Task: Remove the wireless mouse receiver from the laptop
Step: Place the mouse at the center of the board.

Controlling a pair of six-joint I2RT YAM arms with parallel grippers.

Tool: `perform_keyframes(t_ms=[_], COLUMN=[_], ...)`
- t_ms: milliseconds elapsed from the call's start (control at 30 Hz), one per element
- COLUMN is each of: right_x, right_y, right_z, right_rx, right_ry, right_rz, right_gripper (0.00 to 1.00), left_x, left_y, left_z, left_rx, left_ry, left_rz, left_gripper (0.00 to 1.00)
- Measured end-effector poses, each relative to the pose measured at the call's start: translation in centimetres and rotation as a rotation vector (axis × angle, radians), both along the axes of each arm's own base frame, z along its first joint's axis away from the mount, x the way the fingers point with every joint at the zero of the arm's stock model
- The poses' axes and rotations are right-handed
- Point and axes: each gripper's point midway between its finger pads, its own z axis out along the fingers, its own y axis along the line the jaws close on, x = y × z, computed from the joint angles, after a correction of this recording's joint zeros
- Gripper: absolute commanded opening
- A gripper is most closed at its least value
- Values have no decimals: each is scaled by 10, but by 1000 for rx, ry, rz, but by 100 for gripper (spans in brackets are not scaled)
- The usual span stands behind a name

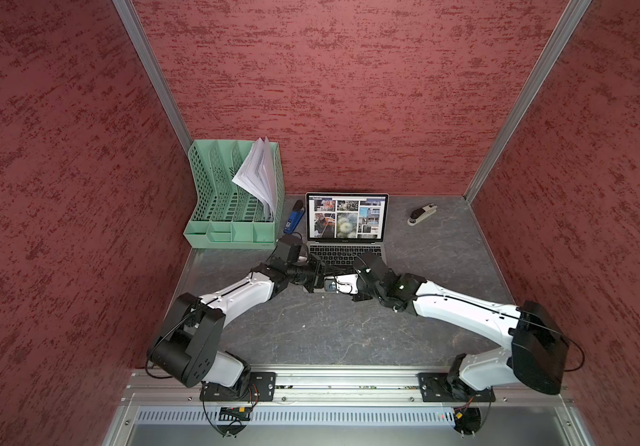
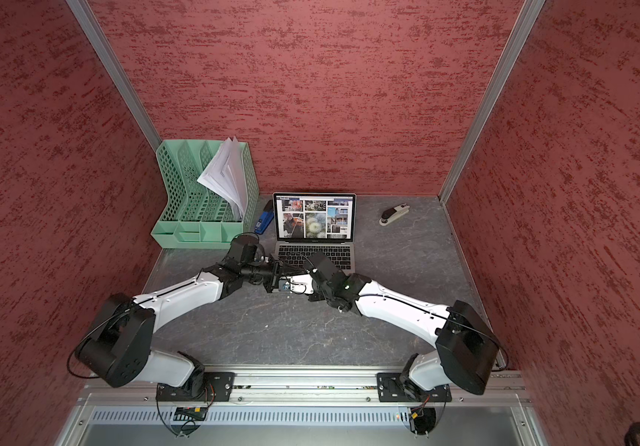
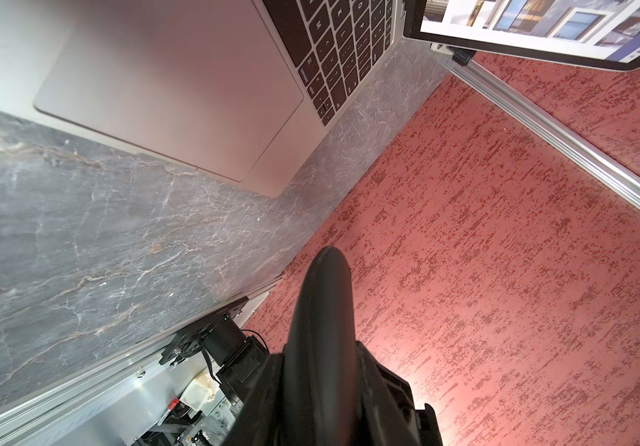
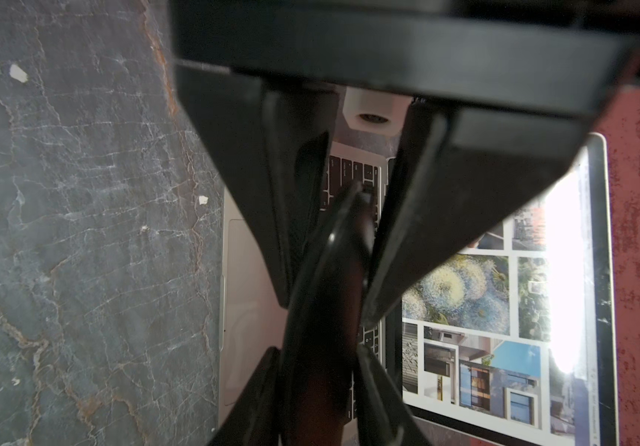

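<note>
The silver-grey laptop [image 1: 347,216] [image 2: 314,216] stands open at the back of the table, its screen showing a photo collage. Both arms meet over its front edge. My left gripper [image 1: 320,276] [image 3: 322,386] is shut on a flat black mouse [image 3: 326,309] that sticks out beyond its jaws. In the right wrist view the left gripper's fingers [image 4: 256,173] pinch the mouse's [image 4: 326,309] far tip. My right gripper [image 1: 339,285] [image 4: 322,405] faces it, with one finger lying against each side of the mouse's near end. The wireless mouse receiver shows in no view.
A green file organiser [image 1: 233,200] with papers stands at the back left, a blue stapler [image 1: 294,220] between it and the laptop. A white and black stapler [image 1: 420,214] lies at the back right. Red walls close three sides; the arm rail [image 1: 330,382] runs along the front.
</note>
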Motion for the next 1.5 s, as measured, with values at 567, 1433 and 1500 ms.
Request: perform_keyframes(t_ms=[567,1433,1500], right_x=[8,-4,-2], right_y=[5,-22,-29], right_z=[-5,19,24], right_rx=[-6,199,237], right_ry=[3,389,422], right_rz=[-28,-123,-152], right_gripper=[0,0,0], left_x=[4,20,23], left_y=[2,2,9], left_z=[-3,34,41], left_rx=[-3,3,12], left_ry=[43,-298,-347], left_rz=[56,-81,-81], left_gripper=[3,100,100])
